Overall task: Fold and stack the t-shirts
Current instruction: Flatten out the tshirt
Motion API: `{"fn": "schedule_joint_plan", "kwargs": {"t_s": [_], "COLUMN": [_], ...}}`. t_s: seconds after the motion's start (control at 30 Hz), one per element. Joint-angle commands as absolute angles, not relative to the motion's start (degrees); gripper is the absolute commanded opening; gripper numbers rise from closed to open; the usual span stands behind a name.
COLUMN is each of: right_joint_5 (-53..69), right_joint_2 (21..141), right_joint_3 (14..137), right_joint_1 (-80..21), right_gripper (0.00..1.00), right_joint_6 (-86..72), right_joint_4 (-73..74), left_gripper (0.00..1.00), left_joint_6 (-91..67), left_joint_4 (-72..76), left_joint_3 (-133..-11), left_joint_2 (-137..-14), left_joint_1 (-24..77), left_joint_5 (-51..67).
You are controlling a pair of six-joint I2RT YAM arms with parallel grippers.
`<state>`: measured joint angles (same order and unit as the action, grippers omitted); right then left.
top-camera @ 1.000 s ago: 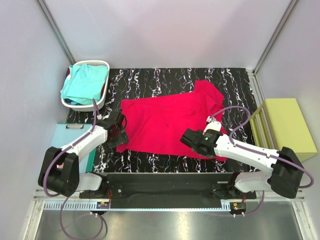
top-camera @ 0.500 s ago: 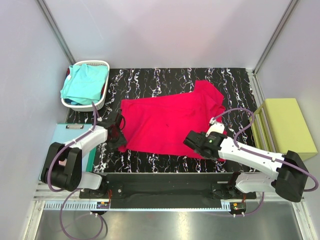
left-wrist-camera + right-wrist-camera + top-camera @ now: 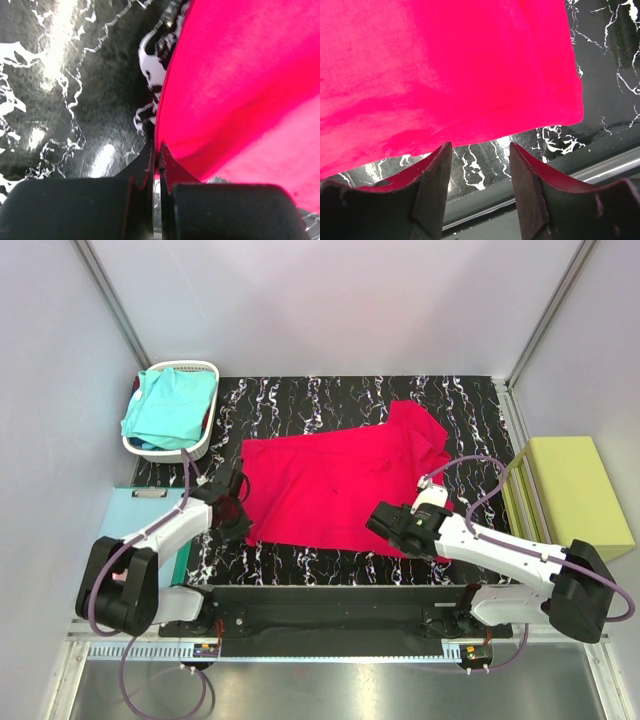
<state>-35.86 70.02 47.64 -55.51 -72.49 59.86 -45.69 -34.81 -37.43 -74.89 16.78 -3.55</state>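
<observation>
Black marble tabletop (image 3: 300, 400): red shirt (image 3: 330, 485) spread flat, turquoise shirt (image 3: 170, 405) in basket (image 3: 185, 365). Left claw (image 3: 156, 147) just snapped shut on red shirt's near-left corner. Right claw (image 3: 480, 147) partly open above near hem, holding nothing. I judge fold about to begin.

You see the crimson t-shirt (image 3: 340, 490) as soft, matt, faintly fuzzy cloth, while the bench (image 3: 460, 405) under it has a smooth black, white-veined top glossy enough to throw back light. Your right fingers (image 3: 530, 190) look like dark plastic with a dull sheen, the basket (image 3: 185, 365) is white plastic, and the turquoise t-shirt (image 3: 170, 405) is matt cloth too.
</observation>
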Motion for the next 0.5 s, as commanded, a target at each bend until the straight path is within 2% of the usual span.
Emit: {"fn": "schedule_joint_plan", "kwargs": {"t_s": [0.0, 0.27, 0.4, 0.47], "right_joint_5": [-39.9, -42.1, -38.4, -37.3], "right_joint_2": [71.3, 75.2, 75.6, 75.8], "right_joint_3": [50.5, 54.6, 52.4, 51.1], "right_joint_1": [-56.0, -55.0, -49.9, -48.0], "right_gripper": [0.56, 0.44, 0.47, 0.53], "right_joint_6": [-71.9, -73.2, -76.1, -76.2], "right_joint_4": [61.1, 65.2, 65.6, 65.4], "left_gripper": [0.0, 0.0, 0.0, 0.0], "left_joint_6": [-42.9, -38.6, -38.7, -38.8], "left_joint_4": [-39.6, -47.3, -48.1, -48.2], "left_joint_3": [-41.7, -49.3, -48.8, -48.3], "left_joint_2": [-68.8, -63.5, -62.2, -61.7], "left_joint_1": [20.0, 27.6, 27.8, 27.7], "left_joint_5": [-5.0, -14.1, -15.0, -15.2]}}
